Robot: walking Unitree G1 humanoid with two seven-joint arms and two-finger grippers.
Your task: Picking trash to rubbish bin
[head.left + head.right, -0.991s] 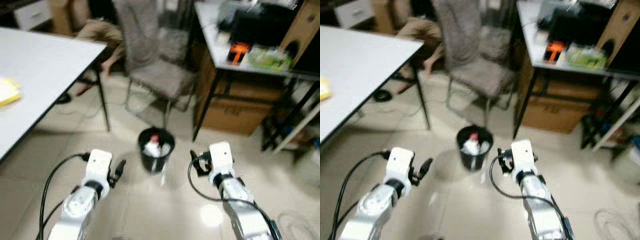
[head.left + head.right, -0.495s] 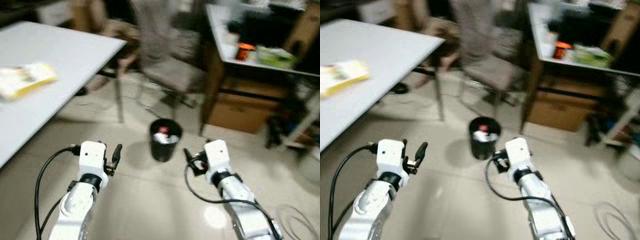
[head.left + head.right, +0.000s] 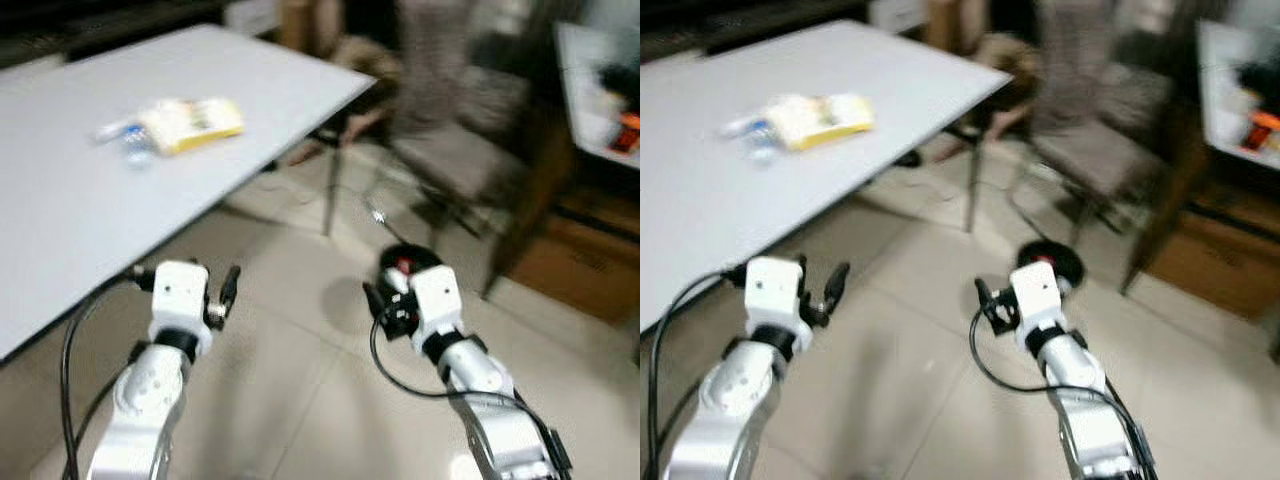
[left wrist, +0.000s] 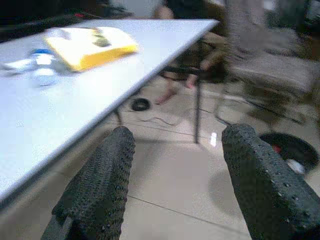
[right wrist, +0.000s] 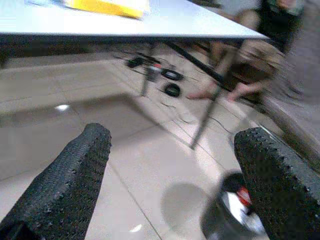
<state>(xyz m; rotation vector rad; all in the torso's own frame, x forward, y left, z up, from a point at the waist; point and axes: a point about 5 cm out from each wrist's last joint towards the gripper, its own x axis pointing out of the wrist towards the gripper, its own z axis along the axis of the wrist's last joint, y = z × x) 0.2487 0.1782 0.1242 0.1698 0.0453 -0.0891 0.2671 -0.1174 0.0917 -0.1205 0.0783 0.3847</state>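
Note:
A yellow packet (image 3: 195, 122) and a clear plastic bottle (image 3: 135, 145) lie on the white table (image 3: 90, 200) to my left. The packet (image 4: 90, 46) and bottle (image 4: 44, 70) also appear on the tabletop in the left wrist view. The black rubbish bin (image 3: 400, 262) stands on the floor ahead, partly hidden behind my right wrist, with trash inside (image 5: 240, 202). Held at waist height over the floor beside the table edge, my left gripper (image 3: 228, 292) is open and empty. My right gripper (image 3: 376, 302) is open and empty too, just short of the bin.
A grey chair (image 3: 460, 150) stands behind the bin, with a person's legs (image 3: 365, 65) beyond the table corner. A cardboard box (image 3: 580, 260) sits under a second desk (image 3: 600, 90) at the right. Cables (image 5: 165, 80) lie on the floor under the table.
The camera has swung left, so the table with the packet and bottle has come into view and the bin sits further right. Both grippers stay open and held out.

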